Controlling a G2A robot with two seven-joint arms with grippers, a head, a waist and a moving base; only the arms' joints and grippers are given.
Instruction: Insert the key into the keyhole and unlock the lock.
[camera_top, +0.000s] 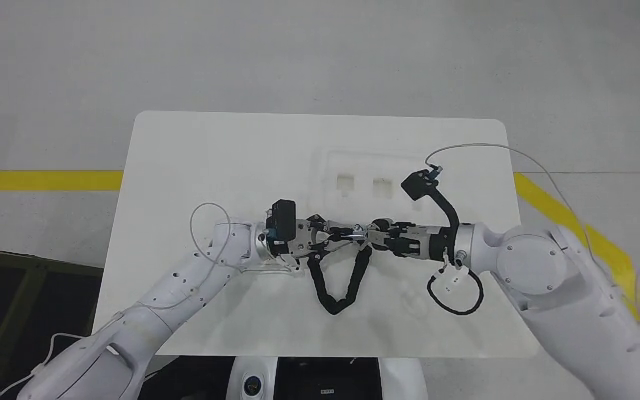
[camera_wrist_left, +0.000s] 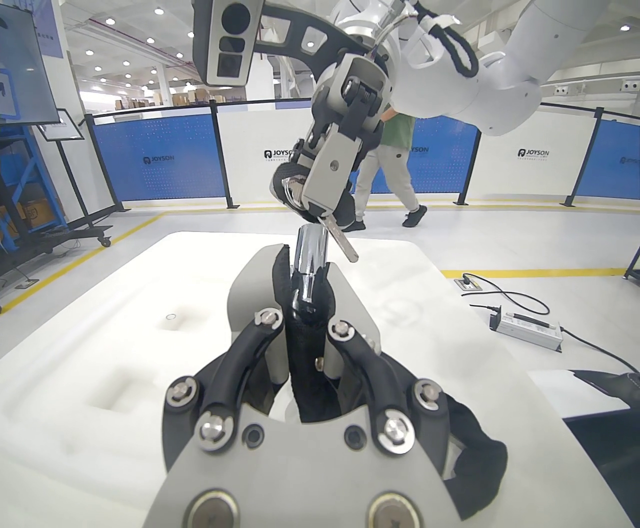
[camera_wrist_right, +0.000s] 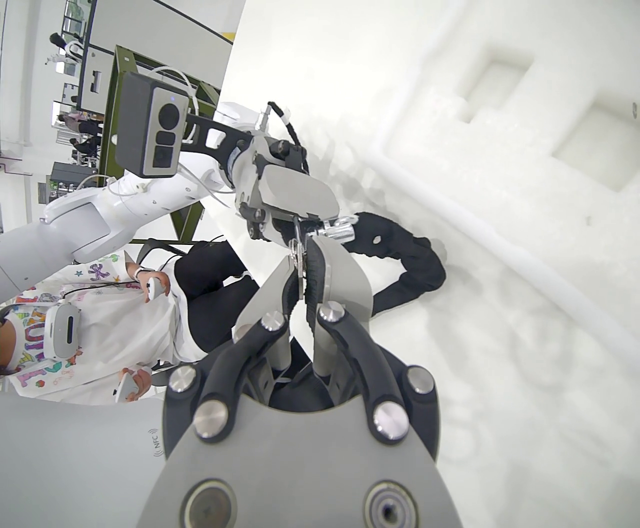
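Right gripper (camera_wrist_left: 305, 200) pinches key (camera_wrist_left: 344, 244); tip beside lock (camera_wrist_left: 311, 252) in left gripper (camera_wrist_left: 309, 285).

A factory hall, shown by blue barriers (camera_wrist_left: 125, 160) and yellow floor lines (camera_top: 60, 180).

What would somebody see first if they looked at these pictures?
Two grippers meet tip to tip above the middle of the white table. The left gripper clamps a lock with a shiny metal end, its black cable looping toward the robot. The right gripper pinches a small key right beside that shiny end, not yet inside.
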